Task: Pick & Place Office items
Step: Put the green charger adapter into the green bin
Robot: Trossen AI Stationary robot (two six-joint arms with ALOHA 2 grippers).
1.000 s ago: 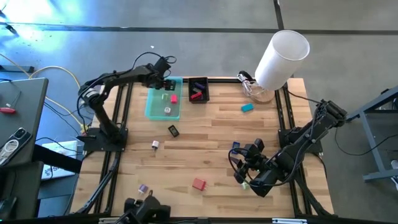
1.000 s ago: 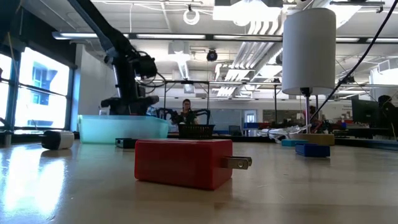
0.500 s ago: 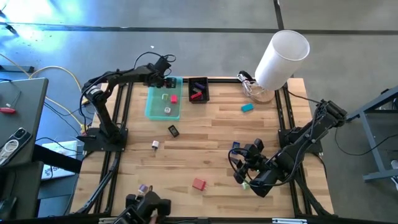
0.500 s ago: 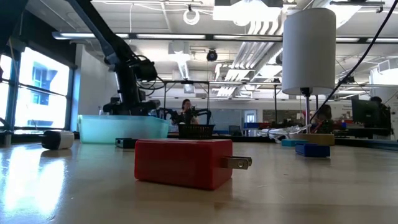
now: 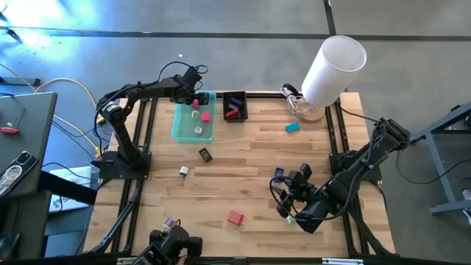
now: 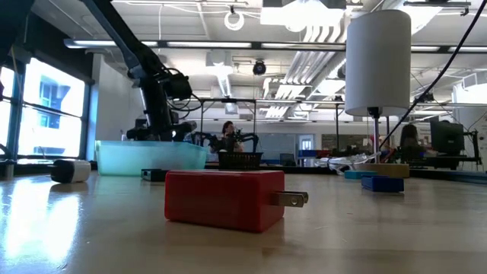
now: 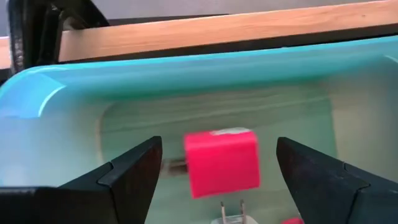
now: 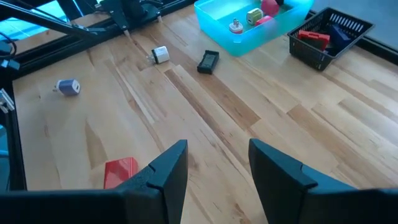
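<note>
My left gripper (image 5: 194, 98) is open above the far end of the teal tray (image 5: 181, 121). In the left wrist view a pink blocky piece (image 7: 221, 163) shows between its fingers without touching them, over the tray floor; it also shows in the high view (image 5: 196, 104). Green, red and white pieces (image 5: 199, 118) lie in the tray. My right gripper (image 5: 288, 200) is open and empty over the table's near right part. A red plug block (image 5: 235, 218) lies on the table to its left.
A black basket (image 5: 235, 105) holding red and blue pieces stands right of the tray. Loose on the table lie a black piece (image 5: 205, 154), a white one (image 5: 183, 171), a purple one (image 5: 169, 222), a blue one (image 5: 279, 173) and a teal one (image 5: 293, 126). A large white cylinder (image 5: 333, 70) stands at the far right.
A pink piece now shows in the far end of the teal tray under my left gripper, where none showed a second ago. A dark object at the table's near edge has shifted a little.
</note>
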